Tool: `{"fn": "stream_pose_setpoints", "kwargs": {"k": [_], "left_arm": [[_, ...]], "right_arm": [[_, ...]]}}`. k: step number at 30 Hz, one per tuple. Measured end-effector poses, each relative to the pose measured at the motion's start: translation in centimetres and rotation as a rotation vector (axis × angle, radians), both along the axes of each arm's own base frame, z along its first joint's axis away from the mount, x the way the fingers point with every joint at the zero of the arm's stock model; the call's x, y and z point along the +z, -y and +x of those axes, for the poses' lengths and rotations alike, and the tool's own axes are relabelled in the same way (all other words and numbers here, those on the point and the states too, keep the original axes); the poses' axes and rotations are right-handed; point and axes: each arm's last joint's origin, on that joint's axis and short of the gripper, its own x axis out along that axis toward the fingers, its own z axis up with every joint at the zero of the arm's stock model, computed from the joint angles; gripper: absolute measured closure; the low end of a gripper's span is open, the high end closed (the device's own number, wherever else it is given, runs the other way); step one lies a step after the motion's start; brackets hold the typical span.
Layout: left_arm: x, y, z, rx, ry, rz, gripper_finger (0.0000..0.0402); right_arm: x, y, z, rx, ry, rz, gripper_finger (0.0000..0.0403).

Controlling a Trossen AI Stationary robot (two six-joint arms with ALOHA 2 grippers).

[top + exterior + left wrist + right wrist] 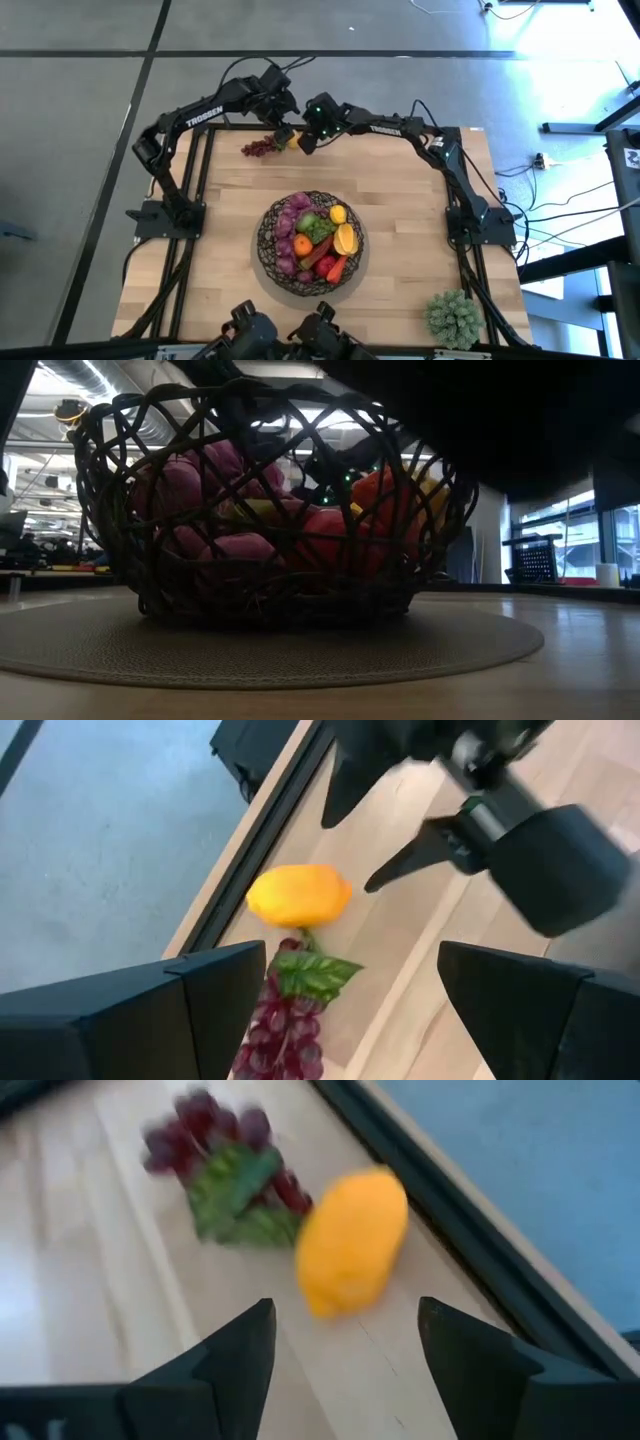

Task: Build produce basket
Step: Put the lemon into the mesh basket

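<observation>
the basket (271, 262) sits at the middle of the tabletop (400, 190) on a round mat, upright, already loaded: purple grape bunches on its left side, an orange, green pieces, yellow lemons on the right and red pieces toward the near rim. in my judgement the build is mostly done, with only stray items left to gather. two such items lie at the far edge of the tabletop, well apart from the basket: a yellow lemon (298, 895) close against the dark frame rail, and a dark red grape bunch (259, 148) with green leaves touching or just beside it. both arms reach to that far edge. the right pincer (303, 141) is lined up on the lemon, its fingers spread with the lemon ahead of the gap between them and not yet enclosed; nothing is held. that alignment suggests the lemon is the next pick, approached from the tabletop side because the rail blocks the other. the left pincer (283, 134) hovers high above the grape bunch and lemon, fingers spread wide and empty, close beside the right one. risk noted: the two pincers crowd one spot, and the lemon may roll against the rail when touched. a pale green spiky plant (452, 317) stands at the near right corner, not part of the load.
</observation>
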Motion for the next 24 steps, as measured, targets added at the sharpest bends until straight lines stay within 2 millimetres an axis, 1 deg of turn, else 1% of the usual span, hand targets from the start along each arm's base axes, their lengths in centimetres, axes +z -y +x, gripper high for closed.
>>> {"fn": "stream_pose_setpoints", "kwargs": {"k": [4, 6, 8, 11, 14, 16, 20, 24], "left_arm": [[-0.2, -0.9, -0.8, 0.029, -0.005, -0.012, 0.0113], [-0.7, -1.5, -1.0, 0.027, 0.005, -0.047, 0.0113], [-1.5, -2.0, -1.3, -0.011, -0.003, -0.092, 0.0113], [-2.9, -2.7, -1.3, -0.173, -0.063, -0.088, 0.0113], [-4.0, -3.3, -1.1, -0.363, -0.135, -0.017, 0.0113], [-4.6, -3.6, -0.9, -0.489, -0.174, 0.037, 0.0113], [-5.8, -4.2, -0.5, -0.726, -0.246, 0.134, 0.0113], [-7.6, -4.9, 0.1, -0.847, -0.282, 0.172, 0.0113]], "right_arm": [[1.7, 0.3, 0.1, 0.003, 0.013, 0.057, 0.0166], [3.3, 0.6, 0.1, 0.02, 0.023, 0.078, 0.0167], [5.0, 1.3, -0.3, 0.012, 0.019, 0.09, 0.0167], [7.6, 2.2, -1.4, 0.031, -0.022, 0.086, 0.0167], [10.3, 2.8, -2.6, 0.044, -0.05, 0.073, 0.0167], [11.7, 3.1, -3.5, 0.048, -0.071, 0.071, 0.0167], [13.4, 3.0, -5.0, 0.048, -0.062, 0.087, 0.0167], [14.7, 2.3, -5.8, 0.069, -0.069, 0.123, 0.0167]]}}
